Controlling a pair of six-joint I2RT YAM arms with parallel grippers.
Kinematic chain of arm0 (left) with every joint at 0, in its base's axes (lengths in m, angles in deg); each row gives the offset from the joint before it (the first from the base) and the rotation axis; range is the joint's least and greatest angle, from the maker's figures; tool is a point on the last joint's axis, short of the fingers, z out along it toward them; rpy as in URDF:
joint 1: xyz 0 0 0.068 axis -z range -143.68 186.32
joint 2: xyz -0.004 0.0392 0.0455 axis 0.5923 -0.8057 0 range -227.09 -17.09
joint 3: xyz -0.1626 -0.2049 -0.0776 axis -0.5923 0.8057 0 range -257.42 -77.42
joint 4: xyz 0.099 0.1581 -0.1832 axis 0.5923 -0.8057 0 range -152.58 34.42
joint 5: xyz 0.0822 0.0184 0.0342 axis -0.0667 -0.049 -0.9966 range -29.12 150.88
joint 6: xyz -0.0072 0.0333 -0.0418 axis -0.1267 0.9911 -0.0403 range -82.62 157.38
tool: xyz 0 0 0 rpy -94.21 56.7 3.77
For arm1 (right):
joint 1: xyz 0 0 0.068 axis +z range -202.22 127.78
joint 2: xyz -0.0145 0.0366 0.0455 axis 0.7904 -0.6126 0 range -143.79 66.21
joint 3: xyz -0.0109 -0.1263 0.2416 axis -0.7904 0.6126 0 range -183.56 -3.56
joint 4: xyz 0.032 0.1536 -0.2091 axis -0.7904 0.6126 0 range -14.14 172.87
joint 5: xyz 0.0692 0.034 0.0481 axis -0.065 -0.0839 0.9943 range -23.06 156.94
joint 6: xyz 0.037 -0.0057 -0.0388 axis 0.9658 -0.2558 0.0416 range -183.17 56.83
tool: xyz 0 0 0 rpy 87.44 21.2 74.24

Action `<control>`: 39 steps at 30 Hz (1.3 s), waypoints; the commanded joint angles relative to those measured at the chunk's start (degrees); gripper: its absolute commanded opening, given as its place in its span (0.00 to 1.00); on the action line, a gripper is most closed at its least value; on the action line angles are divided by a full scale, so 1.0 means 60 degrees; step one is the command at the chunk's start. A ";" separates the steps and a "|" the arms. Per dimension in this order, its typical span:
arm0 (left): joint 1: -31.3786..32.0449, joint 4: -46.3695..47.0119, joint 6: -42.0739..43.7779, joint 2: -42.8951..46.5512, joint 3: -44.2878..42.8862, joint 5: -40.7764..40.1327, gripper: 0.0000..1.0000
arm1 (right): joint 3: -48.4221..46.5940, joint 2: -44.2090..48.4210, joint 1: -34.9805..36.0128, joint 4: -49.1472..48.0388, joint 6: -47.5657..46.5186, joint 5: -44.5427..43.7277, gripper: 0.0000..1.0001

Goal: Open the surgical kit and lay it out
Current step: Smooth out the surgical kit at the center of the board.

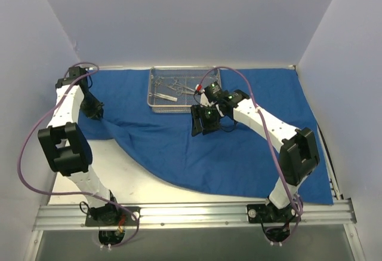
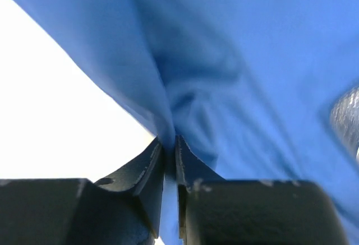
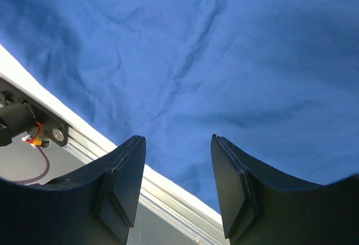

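The royal-blue cloth wrap (image 1: 215, 147) lies spread over most of the table, its near-left part pulled back in a diagonal fold. The silver wire-mesh tray (image 1: 156, 103) stands on it at the back centre with thin steel instruments (image 1: 173, 86) inside. My left gripper (image 1: 95, 113) is at the cloth's left edge, shut on a pinch of the cloth (image 2: 169, 138). My right gripper (image 1: 203, 128) hovers just in front of the tray, open and empty above the cloth (image 3: 224, 60).
The bare white tabletop (image 1: 113, 171) shows at the near left where the cloth is pulled back. An aluminium rail (image 1: 191, 213) runs along the near edge with both arm bases. White walls enclose the left, back and right.
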 commanded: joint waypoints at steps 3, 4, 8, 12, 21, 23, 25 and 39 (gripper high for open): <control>0.0290 -0.0693 0.0198 -0.3133 -0.3314 -0.0544 0.40 | -0.0695 -0.0266 -0.0084 0.0912 -0.0313 -0.0135 0.50; 0.0379 -0.0884 0.0373 -0.3820 -0.3731 -0.0617 0.54 | -0.0769 -0.0296 -0.0084 0.1000 -0.0400 -0.0165 0.50; 0.0628 -0.0537 0.0565 -0.3215 -0.3402 -0.0706 0.82 | -0.0989 -0.0428 -0.0099 0.1074 -0.0460 -0.0209 0.51; 0.0687 -0.0140 0.0536 -0.1588 -0.2170 -0.1217 0.94 | -0.1018 -0.0516 -0.0113 0.0987 -0.0503 -0.0209 0.51; -0.0336 -0.0109 0.0785 -0.0647 -0.1421 -0.0619 0.87 | -0.1516 -0.1043 -0.0186 0.1411 -0.0913 -0.0121 0.51; -0.0993 -0.0111 0.0770 -0.0867 -0.1145 -0.0224 0.76 | -0.1604 -0.1131 -0.0172 0.1499 -0.0943 -0.0077 0.51; -0.1362 0.0195 0.0872 -0.0999 -0.0939 -0.0149 0.69 | -0.1648 -0.1204 -0.0187 0.1601 -0.0972 -0.0033 0.51; -0.1715 0.0754 0.0712 -0.2815 -0.1260 -0.0675 0.57 | -0.2688 -0.1981 -0.0172 0.2480 -0.1060 -0.0150 0.51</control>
